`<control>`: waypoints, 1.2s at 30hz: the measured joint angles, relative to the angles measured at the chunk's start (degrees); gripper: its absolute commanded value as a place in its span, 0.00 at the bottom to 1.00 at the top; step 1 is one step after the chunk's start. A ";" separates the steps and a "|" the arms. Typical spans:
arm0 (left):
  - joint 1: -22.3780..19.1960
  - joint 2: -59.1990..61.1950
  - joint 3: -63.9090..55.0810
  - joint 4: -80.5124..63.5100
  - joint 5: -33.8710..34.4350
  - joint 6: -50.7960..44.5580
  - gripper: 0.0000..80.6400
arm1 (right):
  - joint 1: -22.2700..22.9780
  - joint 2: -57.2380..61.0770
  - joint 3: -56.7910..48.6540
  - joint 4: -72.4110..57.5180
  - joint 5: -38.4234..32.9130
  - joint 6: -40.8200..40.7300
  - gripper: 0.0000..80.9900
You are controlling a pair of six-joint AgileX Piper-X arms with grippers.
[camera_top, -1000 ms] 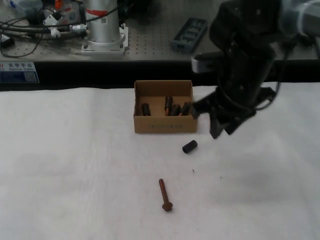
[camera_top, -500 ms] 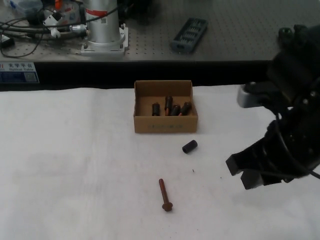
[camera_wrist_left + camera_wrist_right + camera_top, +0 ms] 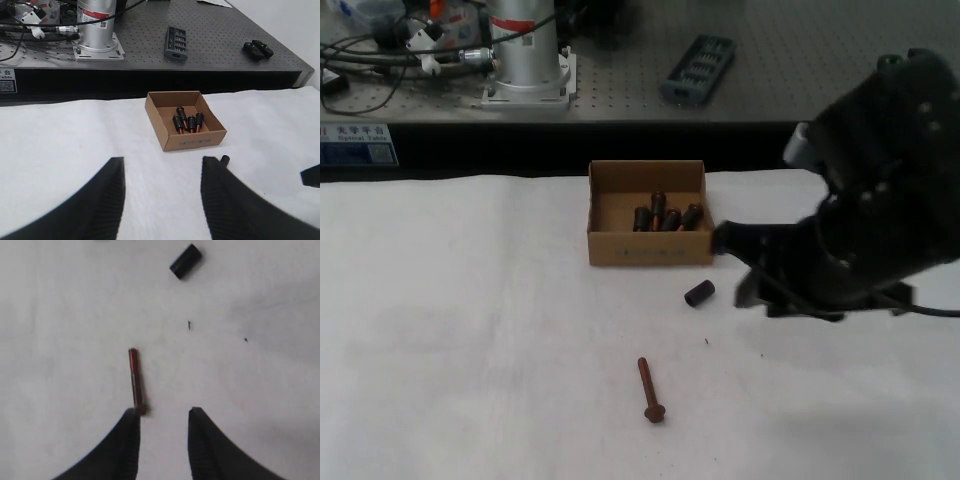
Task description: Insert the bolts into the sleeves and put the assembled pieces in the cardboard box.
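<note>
Right wrist view: the right tool [image 3: 163,412] hangs over the white cloth [image 3: 60,315], jaws parted and empty. The bolt [image 3: 135,377] lies flat, its head well away from the fingertips rather than between them. Closing from here would close on air, touching neither bolt nor cloth. The sleeve [image 3: 185,261] lies loose just off the box [image 3: 650,255] on the arms' side, the bolt farther out from the box; a nudge could roll the sleeve away. The left tool [image 3: 161,165], jaws wide and empty, sits well back from the box, which holds four assembled pieces [image 3: 187,121].
</note>
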 measured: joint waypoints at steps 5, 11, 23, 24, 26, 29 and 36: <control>0.00 0.37 0.00 0.00 0.00 0.00 0.43 | -2.03 9.89 -5.15 -2.54 0.31 7.55 0.31; 0.00 0.79 0.00 0.06 0.00 0.00 0.43 | -4.16 18.22 -13.74 -2.42 -1.11 15.45 0.31; 0.00 0.79 0.00 -0.81 -0.63 0.00 0.43 | -4.81 28.29 -24.69 0.16 -5.39 24.50 0.31; 0.00 0.79 0.00 -1.09 -0.97 0.00 0.43 | -4.81 28.31 -24.71 0.23 -5.39 24.63 0.31; 0.00 0.79 0.00 -1.44 -1.67 0.00 0.43 | -4.81 28.40 -24.69 1.23 -5.59 26.02 0.31; 0.00 0.79 0.00 -1.46 -1.88 0.00 0.43 | -4.81 28.40 -24.83 1.87 -5.62 27.82 0.31; 0.00 2.85 0.00 -3.25 -2.26 0.00 0.43 | -4.81 28.56 -24.84 2.13 -5.72 28.57 0.31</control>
